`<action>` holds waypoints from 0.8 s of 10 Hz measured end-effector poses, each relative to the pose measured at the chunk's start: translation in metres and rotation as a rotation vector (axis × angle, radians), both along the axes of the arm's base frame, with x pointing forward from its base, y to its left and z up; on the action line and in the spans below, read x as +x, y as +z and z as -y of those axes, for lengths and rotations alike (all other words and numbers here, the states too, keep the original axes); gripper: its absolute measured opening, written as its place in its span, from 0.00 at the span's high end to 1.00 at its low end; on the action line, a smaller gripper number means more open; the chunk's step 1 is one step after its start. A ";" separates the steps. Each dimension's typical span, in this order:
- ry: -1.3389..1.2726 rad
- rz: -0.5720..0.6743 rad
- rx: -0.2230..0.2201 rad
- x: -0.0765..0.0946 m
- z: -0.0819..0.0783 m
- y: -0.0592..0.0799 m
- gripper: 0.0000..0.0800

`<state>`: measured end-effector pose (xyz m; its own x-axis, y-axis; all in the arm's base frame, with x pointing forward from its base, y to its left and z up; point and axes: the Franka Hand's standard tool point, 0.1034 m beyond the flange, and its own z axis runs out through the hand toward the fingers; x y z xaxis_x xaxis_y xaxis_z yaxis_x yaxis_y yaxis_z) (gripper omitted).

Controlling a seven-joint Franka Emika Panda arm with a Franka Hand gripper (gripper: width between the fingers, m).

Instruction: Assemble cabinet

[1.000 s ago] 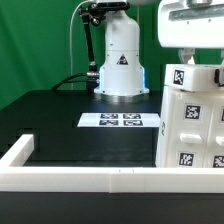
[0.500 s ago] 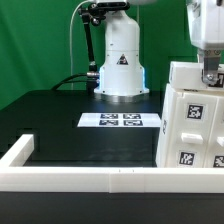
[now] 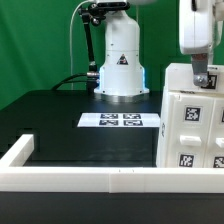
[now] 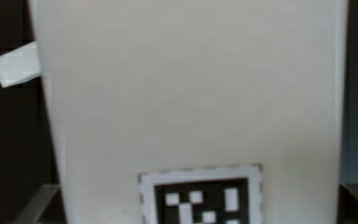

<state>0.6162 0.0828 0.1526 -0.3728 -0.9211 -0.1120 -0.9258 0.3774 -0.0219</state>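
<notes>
The cabinet (image 3: 192, 125) is a large white box with black-and-white tags, standing on the black table at the exterior view's right. My gripper (image 3: 200, 78) hangs straight down onto its top edge. In the wrist view a white cabinet face (image 4: 185, 90) with one tag (image 4: 201, 200) fills the space between my fingers. Only dark slivers of the fingertips (image 4: 44, 200) show at either side of it. The jaws stand wide apart around this face, and I cannot see whether they touch it. A small white flap (image 4: 16, 67) sticks out at the face's edge.
The marker board (image 3: 120, 121) lies flat on the table in front of the white robot base (image 3: 122, 60). A long white rail (image 3: 95, 179) borders the table's near edge and bends back at the exterior view's left (image 3: 18, 150).
My gripper has turned about its axis over the cabinet's top. The cabinet's top part has turned with my gripper.
</notes>
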 end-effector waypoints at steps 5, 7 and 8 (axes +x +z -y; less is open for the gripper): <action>-0.011 0.003 0.033 0.000 -0.004 0.000 0.09; 0.006 0.009 0.035 0.001 -0.004 0.002 0.03; 0.017 0.016 0.038 0.002 -0.005 0.007 0.01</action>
